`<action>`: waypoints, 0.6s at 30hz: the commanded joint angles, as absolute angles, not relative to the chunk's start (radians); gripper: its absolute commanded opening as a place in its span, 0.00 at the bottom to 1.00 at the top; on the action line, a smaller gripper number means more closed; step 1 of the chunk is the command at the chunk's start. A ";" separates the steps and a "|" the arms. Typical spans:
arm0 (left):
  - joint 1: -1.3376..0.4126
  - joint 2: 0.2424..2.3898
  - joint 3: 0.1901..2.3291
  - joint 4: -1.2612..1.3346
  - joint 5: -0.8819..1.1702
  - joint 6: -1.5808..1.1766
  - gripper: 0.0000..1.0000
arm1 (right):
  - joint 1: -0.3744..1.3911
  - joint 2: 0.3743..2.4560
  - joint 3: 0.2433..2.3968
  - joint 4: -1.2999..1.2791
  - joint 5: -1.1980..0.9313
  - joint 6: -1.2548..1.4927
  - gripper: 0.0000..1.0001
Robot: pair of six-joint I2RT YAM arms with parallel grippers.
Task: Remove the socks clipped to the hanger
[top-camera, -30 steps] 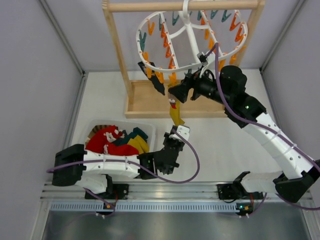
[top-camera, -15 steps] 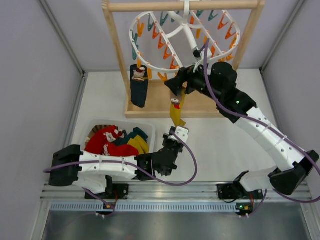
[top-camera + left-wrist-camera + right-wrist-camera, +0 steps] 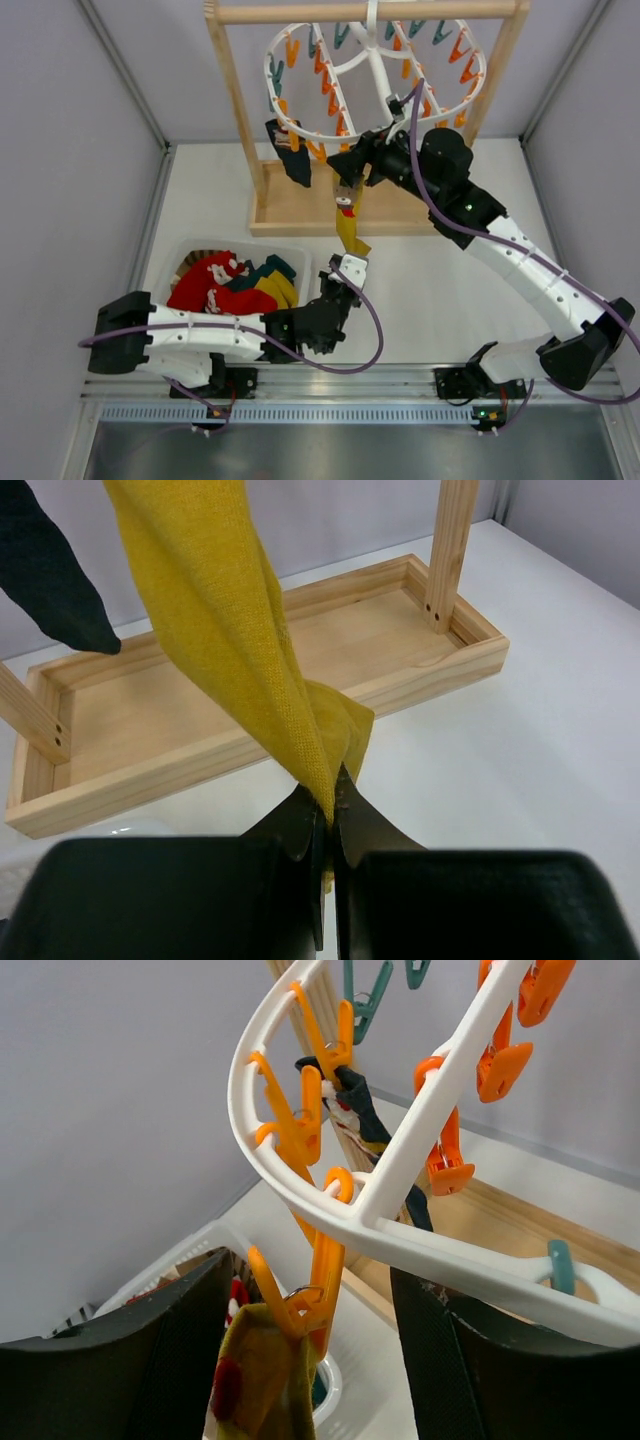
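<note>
A mustard yellow sock (image 3: pixel 350 228) hangs from an orange clip (image 3: pixel 325 1280) on the white hanger (image 3: pixel 370 60). My left gripper (image 3: pixel 347 268) is shut on the sock's lower end (image 3: pixel 230 630), pinched between the fingertips (image 3: pixel 330 790). My right gripper (image 3: pixel 345 170) is open, its fingers either side of that orange clip and the sock's patterned cuff (image 3: pixel 255 1380), just under the hanger ring (image 3: pixel 400 1230). A navy sock (image 3: pixel 293 155) stays clipped at the hanger's left side and also shows in the right wrist view (image 3: pixel 365 1120).
The hanger hangs from a light wooden rack whose tray base (image 3: pixel 300 215) lies just behind the yellow sock. A clear bin (image 3: pixel 190 250) holding red, yellow and teal socks sits at the front left, beside my left arm.
The hanger has turned and the navy sock has swung with it. My right gripper moved left onto the orange clip. My left gripper kept its hold on the yellow sock and shifted slightly.
</note>
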State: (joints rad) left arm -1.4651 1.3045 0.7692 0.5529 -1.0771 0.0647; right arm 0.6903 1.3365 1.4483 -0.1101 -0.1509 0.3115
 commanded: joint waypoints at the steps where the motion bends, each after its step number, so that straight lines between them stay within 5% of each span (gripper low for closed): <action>1: -1.476 1.267 0.749 0.569 -1.069 0.034 0.00 | 0.701 1.319 1.428 0.074 -0.149 0.327 0.61; 5: -1.476 1.253 0.736 0.565 -1.071 0.023 0.00 | 0.703 1.318 1.407 0.109 -0.155 0.342 0.46; 10: -1.476 1.238 0.727 0.560 -1.071 0.018 0.00 | 0.701 1.328 1.391 0.147 -0.176 0.371 0.39; 18: -1.476 1.218 0.710 0.548 -1.069 0.005 0.00 | 0.701 1.330 1.390 0.150 -0.189 0.374 0.42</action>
